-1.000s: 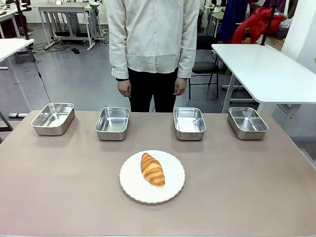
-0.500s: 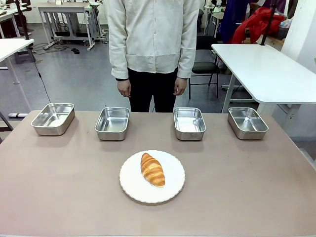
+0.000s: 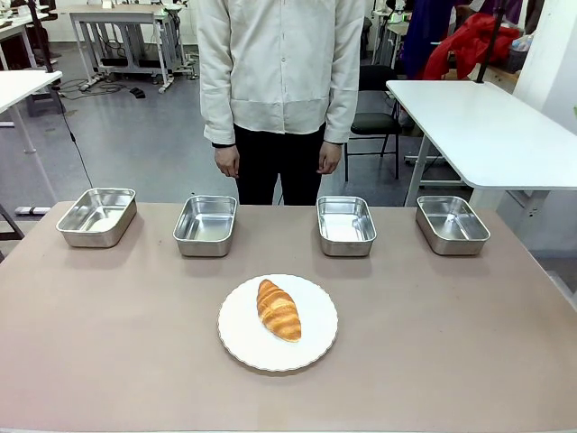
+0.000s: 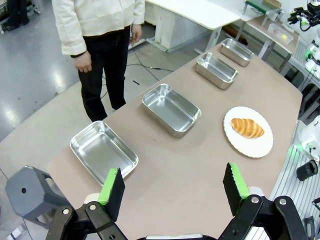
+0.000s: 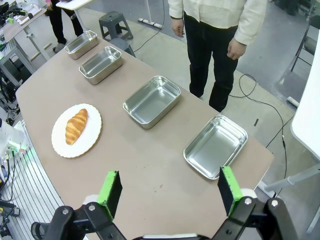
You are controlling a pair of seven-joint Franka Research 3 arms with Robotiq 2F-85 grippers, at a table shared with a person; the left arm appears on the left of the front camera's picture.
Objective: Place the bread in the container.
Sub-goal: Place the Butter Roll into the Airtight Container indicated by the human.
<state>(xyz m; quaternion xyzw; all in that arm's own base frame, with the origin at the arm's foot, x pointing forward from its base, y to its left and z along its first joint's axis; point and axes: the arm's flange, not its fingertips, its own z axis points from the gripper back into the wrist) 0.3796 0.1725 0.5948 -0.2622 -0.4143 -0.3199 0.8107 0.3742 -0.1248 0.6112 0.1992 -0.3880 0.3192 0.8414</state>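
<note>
The bread (image 3: 279,310), a golden-brown croissant, lies on a round white plate (image 3: 315,347) at the table's middle, towards the near edge. Behind it several shiny steel trays stand in a row, from the leftmost tray (image 3: 97,216) to the rightmost tray (image 3: 452,224), all empty. Which one is the container I cannot tell. My left gripper (image 4: 172,172) hovers open, high above the table's left end, with the bread (image 4: 246,127) far off. Above the right end my right gripper (image 5: 168,175) is open too, and the bread (image 5: 76,126) is well away from it. Neither holds anything.
A person (image 3: 279,81) stands at the far side behind the two middle trays, hands hanging by the hips. A white table (image 3: 487,126) stands beyond the right corner. Bare tabletop surrounds the plate on all sides.
</note>
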